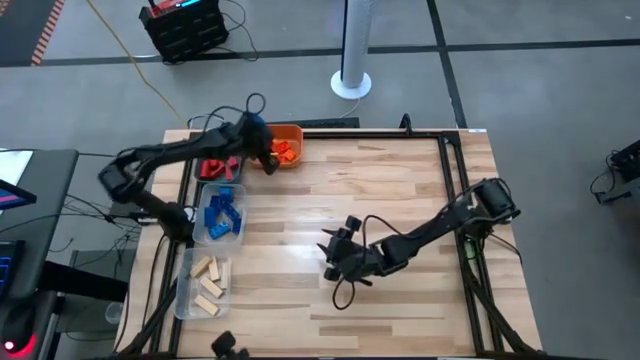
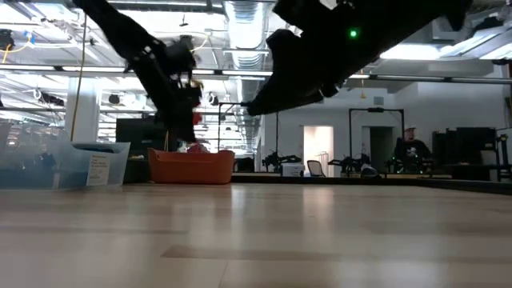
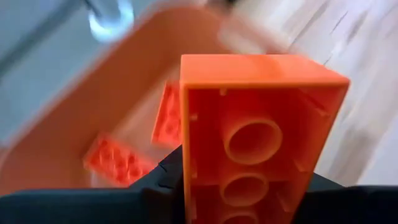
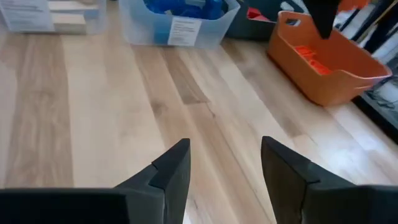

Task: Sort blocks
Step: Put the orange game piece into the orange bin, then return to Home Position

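**Q:** Jaws first: what is each pair doing?

**A:** The left gripper [image 3: 249,208] is clamped on an orange brick [image 3: 258,130], gripping its two long sides near one end. The hollow underside with its round tubes faces the wrist camera. From above, this gripper hangs over the orange tray [image 1: 288,135] at the back left of the bench [image 1: 400,180]. The right gripper [image 4: 225,163] hovers above bare wood near the middle of the bench, its jaws apart and holding nothing.

**Q:** Where are the other blocks?

**A:** Sorted by colour along the left edge. Several orange bricks [image 3: 118,160] lie in the orange tray below the held one. Blue bricks [image 1: 221,212] fill a clear tray [image 1: 204,228]. Pale wooden blocks [image 1: 210,282] sit in another clear tray nearer the front. Red bricks [image 1: 218,166] rest in a dark tray beside the orange one. No loose blocks show on the open wood.

**Q:** How would the held brick handle?

**A:** It looks like rigid, hollow plastic, so probably light and stiff, with smooth walls that could slip. Squeezing the flat long sides seems the surest hold. It likely tolerates a short drop into the tray.
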Controlling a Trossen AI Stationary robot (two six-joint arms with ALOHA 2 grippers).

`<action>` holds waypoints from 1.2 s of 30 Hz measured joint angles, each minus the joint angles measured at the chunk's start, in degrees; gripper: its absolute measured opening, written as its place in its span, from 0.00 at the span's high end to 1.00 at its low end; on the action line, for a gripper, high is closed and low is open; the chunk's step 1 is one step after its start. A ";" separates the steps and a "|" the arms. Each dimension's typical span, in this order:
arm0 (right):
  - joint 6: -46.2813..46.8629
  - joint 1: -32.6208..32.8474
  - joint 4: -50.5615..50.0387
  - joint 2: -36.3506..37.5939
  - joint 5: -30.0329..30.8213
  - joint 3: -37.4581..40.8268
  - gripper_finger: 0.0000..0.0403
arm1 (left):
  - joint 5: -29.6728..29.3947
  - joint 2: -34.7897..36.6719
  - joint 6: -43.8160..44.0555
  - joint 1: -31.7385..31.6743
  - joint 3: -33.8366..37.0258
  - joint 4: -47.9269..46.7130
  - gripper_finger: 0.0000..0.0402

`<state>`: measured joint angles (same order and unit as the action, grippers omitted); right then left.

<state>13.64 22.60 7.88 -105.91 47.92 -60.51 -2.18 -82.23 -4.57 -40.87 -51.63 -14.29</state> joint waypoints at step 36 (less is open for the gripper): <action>2.47 2.07 -22.80 23.92 6.56 0.31 0.54 | -2.42 45.12 7.57 31.59 23.09 11.85 0.33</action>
<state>16.11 24.68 -14.92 -81.99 54.48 -60.20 -4.60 -37.12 3.01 -9.28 -28.54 -2.43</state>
